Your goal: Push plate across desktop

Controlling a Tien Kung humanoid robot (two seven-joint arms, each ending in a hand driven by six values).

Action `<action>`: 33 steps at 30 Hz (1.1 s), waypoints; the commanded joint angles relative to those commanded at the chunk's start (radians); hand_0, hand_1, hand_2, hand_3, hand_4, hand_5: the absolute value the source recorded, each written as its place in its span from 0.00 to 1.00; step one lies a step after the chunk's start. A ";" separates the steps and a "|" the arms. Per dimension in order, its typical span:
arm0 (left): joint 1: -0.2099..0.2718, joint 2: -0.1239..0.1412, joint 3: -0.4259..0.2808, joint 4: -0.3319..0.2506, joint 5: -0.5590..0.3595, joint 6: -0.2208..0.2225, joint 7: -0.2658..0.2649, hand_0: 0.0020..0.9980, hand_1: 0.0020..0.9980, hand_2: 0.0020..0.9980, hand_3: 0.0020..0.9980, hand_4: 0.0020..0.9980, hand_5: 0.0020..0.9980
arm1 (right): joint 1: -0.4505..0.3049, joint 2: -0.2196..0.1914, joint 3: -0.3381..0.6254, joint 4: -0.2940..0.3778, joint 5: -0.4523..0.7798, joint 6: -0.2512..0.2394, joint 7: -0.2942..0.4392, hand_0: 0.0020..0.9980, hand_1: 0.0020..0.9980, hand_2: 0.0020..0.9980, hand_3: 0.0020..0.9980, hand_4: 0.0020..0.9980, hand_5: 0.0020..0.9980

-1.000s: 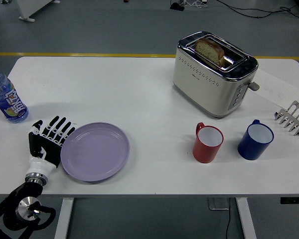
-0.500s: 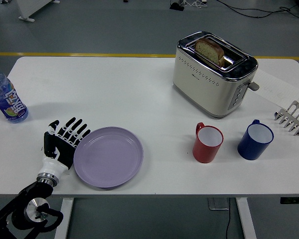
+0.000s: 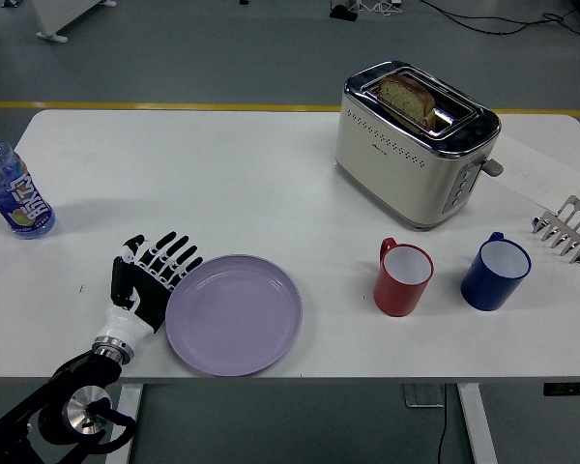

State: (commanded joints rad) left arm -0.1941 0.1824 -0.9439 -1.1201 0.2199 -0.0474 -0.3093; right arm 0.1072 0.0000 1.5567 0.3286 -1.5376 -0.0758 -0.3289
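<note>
A lilac plate (image 3: 235, 314) lies flat near the table's front edge, left of centre. My left hand (image 3: 153, 274) rests on the table with its fingers spread and straight, its side against the plate's left rim. It holds nothing. The left arm comes up from the lower left corner. My right arm is out of view.
A red mug (image 3: 403, 278) stands to the plate's right, with a blue mug (image 3: 496, 272) beyond it. A toaster (image 3: 413, 142) with bread stands at the back right. A water bottle (image 3: 12, 188) stands at the far left. A metal rack (image 3: 566, 228) sits at the right edge.
My left hand has slid right along the table, and the plate has moved right with it, closer to the red mug.
</note>
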 joint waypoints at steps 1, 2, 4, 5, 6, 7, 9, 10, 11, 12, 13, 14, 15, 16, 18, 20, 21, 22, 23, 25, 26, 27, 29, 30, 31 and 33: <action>-0.003 0.001 0.008 0.000 0.000 0.000 0.000 0.68 0.70 0.67 0.58 0.50 1.00 | -0.001 0.000 0.000 0.000 -0.001 0.000 0.000 0.58 0.55 0.63 0.63 0.15 0.65; -0.005 0.001 0.013 0.000 -0.001 0.000 0.000 0.68 0.70 0.67 0.58 0.50 1.00 | -0.001 0.000 0.001 0.000 -0.001 0.000 0.000 0.58 0.55 0.63 0.63 0.15 0.65; -0.009 0.001 0.023 -0.001 -0.003 0.000 -0.001 0.68 0.70 0.67 0.58 0.50 1.00 | -0.002 0.000 0.000 0.000 -0.001 0.000 0.000 0.58 0.55 0.62 0.63 0.15 0.65; -0.013 0.002 0.028 -0.002 -0.004 0.000 -0.001 0.68 0.70 0.67 0.58 0.50 1.00 | -0.002 0.000 0.001 0.000 -0.002 0.001 0.000 0.58 0.55 0.62 0.63 0.15 0.65; -0.016 0.002 0.034 -0.004 -0.005 0.000 -0.001 0.68 0.70 0.67 0.58 0.50 1.00 | -0.002 0.000 0.001 0.000 -0.001 0.001 0.001 0.58 0.55 0.62 0.63 0.15 0.65; -0.019 0.003 0.039 -0.005 -0.005 0.000 -0.001 0.68 0.70 0.67 0.58 0.50 1.00 | -0.002 0.000 0.000 0.000 -0.001 0.001 0.001 0.58 0.55 0.62 0.63 0.15 0.65; -0.024 0.003 0.049 -0.006 -0.006 -0.001 -0.002 0.68 0.70 0.67 0.58 0.50 1.00 | -0.001 0.000 0.001 -0.001 -0.002 0.001 0.002 0.58 0.55 0.62 0.63 0.15 0.65; -0.028 0.003 0.056 -0.005 -0.007 -0.001 -0.002 0.68 0.70 0.67 0.58 0.50 1.00 | -0.001 0.000 0.001 -0.001 -0.002 0.002 0.003 0.58 0.55 0.62 0.63 0.14 0.65; -0.032 0.003 0.061 -0.005 -0.007 -0.001 -0.002 0.68 0.70 0.67 0.58 0.50 1.00 | 0.000 0.000 0.000 -0.001 -0.001 0.002 0.003 0.58 0.55 0.62 0.63 0.14 0.65; -0.036 0.003 0.066 -0.005 -0.007 -0.001 -0.002 0.68 0.70 0.67 0.58 0.50 1.00 | 0.001 0.000 -0.001 -0.001 0.001 0.001 0.003 0.58 0.55 0.62 0.63 0.14 0.65; -0.038 0.003 0.069 -0.005 -0.007 -0.001 -0.002 0.68 0.70 0.67 0.58 0.50 1.00 | 0.001 0.000 -0.001 -0.001 0.001 0.001 0.004 0.58 0.55 0.62 0.63 0.14 0.65; -0.040 0.004 0.074 -0.005 -0.008 -0.001 -0.002 0.68 0.70 0.67 0.58 0.50 1.00 | 0.002 0.000 -0.001 -0.002 0.002 0.001 0.005 0.58 0.55 0.62 0.63 0.14 0.65; -0.043 0.004 0.078 -0.005 -0.009 -0.001 -0.003 0.68 0.70 0.67 0.58 0.50 1.00 | 0.003 0.000 -0.002 -0.002 0.003 0.001 0.005 0.58 0.55 0.62 0.63 0.14 0.65; -0.045 0.005 0.080 -0.005 -0.009 -0.001 -0.003 0.68 0.70 0.66 0.58 0.50 1.00 | 0.003 0.000 -0.002 -0.002 0.003 0.001 0.006 0.58 0.55 0.62 0.63 0.15 0.65; -0.049 0.005 0.087 -0.005 -0.010 -0.001 -0.003 0.68 0.70 0.66 0.58 0.50 1.00 | 0.005 0.000 -0.002 -0.002 0.003 0.000 0.007 0.58 0.55 0.62 0.63 0.15 0.65; -0.052 0.006 0.092 -0.005 -0.010 -0.002 -0.003 0.68 0.70 0.66 0.58 0.50 1.00 | 0.005 0.000 -0.002 -0.003 0.003 0.000 0.008 0.58 0.55 0.62 0.63 0.15 0.65; -0.053 0.006 0.093 -0.005 -0.010 -0.001 -0.003 0.68 0.70 0.66 0.58 0.50 1.00 | 0.006 0.000 -0.001 -0.003 0.003 0.000 0.008 0.58 0.55 0.62 0.63 0.15 0.65; -0.054 0.006 0.094 -0.005 -0.010 -0.001 -0.003 0.68 0.70 0.66 0.58 0.50 1.00 | 0.006 0.000 -0.001 -0.003 0.003 0.000 0.008 0.58 0.55 0.62 0.63 0.15 0.65; -0.055 0.006 0.095 -0.005 -0.011 -0.001 -0.003 0.68 0.70 0.66 0.58 0.50 1.00 | 0.006 0.000 -0.001 -0.003 0.003 0.000 0.009 0.58 0.55 0.62 0.63 0.15 0.65; -0.056 0.007 0.097 -0.005 -0.011 -0.001 -0.003 0.68 0.70 0.66 0.58 0.50 1.00 | 0.007 0.000 -0.001 -0.003 0.003 0.000 0.009 0.58 0.55 0.62 0.63 0.15 0.65; -0.057 0.007 0.098 -0.005 -0.011 -0.001 -0.003 0.68 0.70 0.66 0.58 0.50 1.00 | 0.007 0.000 -0.001 -0.003 0.003 0.000 0.009 0.58 0.55 0.62 0.63 0.15 0.65; -0.058 0.007 0.101 -0.005 -0.012 -0.002 -0.003 0.68 0.70 0.66 0.58 0.50 1.00 | 0.007 0.000 -0.001 -0.003 0.003 0.000 0.009 0.58 0.55 0.62 0.63 0.15 0.65; -0.060 0.008 0.104 -0.006 -0.012 -0.002 -0.003 0.68 0.70 0.66 0.58 0.50 1.00 | 0.007 0.000 -0.001 -0.003 0.003 0.000 0.009 0.58 0.55 0.62 0.63 0.15 0.65; -0.061 0.008 0.108 -0.006 -0.013 -0.002 -0.003 0.68 0.70 0.66 0.58 0.50 1.00 | 0.008 0.000 0.000 -0.003 0.002 0.001 0.010 0.58 0.55 0.62 0.63 0.15 0.65; -0.062 0.008 0.109 -0.006 -0.013 -0.002 -0.003 0.68 0.70 0.66 0.58 0.50 1.00 | 0.008 0.000 0.000 -0.003 0.002 0.001 0.010 0.58 0.55 0.62 0.63 0.15 0.65; -0.065 0.009 0.114 -0.006 -0.013 -0.002 -0.003 0.68 0.70 0.66 0.58 0.50 1.00 | 0.008 0.000 0.000 -0.003 0.003 0.000 0.009 0.58 0.55 0.62 0.63 0.15 0.65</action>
State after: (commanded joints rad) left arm -0.2588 0.1917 -0.8297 -1.1261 0.2065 -0.0497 -0.3119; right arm 0.1154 0.0000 1.5564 0.3253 -1.5349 -0.0754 -0.3196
